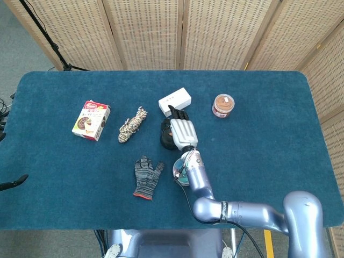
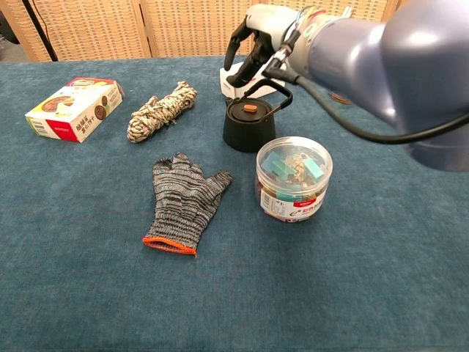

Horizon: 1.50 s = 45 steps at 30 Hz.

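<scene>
Hovering over the black kettle (image 2: pixel 249 125), the right hand (image 2: pixel 258 44) hangs with its fingers (image 2: pixel 236 45) curled downward and apart, holding nothing; the thumb's tip seems to sit just at the kettle's arched handle (image 2: pixel 282 93), though the chest view does not settle whether they touch. The kettle stands upright near the middle of the blue table (image 1: pixel 279 134), directly below and slightly in front of the hand, so the way to it is straight down. Its handle arches over the lid, and in the chest view the arch runs from the kettle's back left toward its front right; that is the only long axis the squat, round body offers. Which way the spout faces cannot be made out.

Just behind the kettle lies the white box (image 1: pixel 174 101), close to the fingertips; just in front stands the clear tub of clips (image 2: pixel 294 178), with the right forearm passing above it in the head view. The grey glove (image 2: pixel 182 201) lies flat to the kettle's front left. The left hand (image 1: pixel 12 183) shows only as a dark tip at the left table edge, well apart, and its state cannot be told.
</scene>
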Motion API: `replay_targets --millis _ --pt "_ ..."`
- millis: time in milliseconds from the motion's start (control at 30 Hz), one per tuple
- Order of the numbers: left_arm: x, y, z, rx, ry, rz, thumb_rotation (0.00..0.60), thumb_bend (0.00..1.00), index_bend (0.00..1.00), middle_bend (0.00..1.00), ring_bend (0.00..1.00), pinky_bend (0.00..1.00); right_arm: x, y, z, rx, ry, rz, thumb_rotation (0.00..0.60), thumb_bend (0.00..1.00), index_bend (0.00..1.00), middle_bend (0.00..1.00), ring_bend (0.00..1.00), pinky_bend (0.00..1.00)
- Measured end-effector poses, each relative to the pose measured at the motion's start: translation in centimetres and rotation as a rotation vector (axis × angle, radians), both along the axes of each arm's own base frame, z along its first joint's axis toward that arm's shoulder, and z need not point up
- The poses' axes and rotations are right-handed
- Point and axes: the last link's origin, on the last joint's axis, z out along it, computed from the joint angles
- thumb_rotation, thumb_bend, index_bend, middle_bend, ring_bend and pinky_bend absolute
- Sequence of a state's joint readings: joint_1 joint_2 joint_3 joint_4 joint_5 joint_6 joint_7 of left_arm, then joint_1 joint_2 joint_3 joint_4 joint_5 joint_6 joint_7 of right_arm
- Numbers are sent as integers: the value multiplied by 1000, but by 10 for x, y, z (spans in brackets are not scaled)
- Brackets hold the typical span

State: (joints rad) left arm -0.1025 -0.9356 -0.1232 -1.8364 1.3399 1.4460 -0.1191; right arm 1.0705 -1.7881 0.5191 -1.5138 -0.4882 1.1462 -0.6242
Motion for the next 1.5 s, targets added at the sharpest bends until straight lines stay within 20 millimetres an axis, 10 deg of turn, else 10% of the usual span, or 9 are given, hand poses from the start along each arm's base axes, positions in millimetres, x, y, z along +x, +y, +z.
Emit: replay_targets --millis 667,1500 --pt "-1 4 -2 -4 6 17 600 0 0 0 0 0 -11 -24 -39 21 68 -65 600 418 453 0 0 0" --pt "-1 7 -2 -10 -2 16 600 0 0 0 0 0 -31 -30 -35 -5 130 -99 600 431 453 0 0 0"
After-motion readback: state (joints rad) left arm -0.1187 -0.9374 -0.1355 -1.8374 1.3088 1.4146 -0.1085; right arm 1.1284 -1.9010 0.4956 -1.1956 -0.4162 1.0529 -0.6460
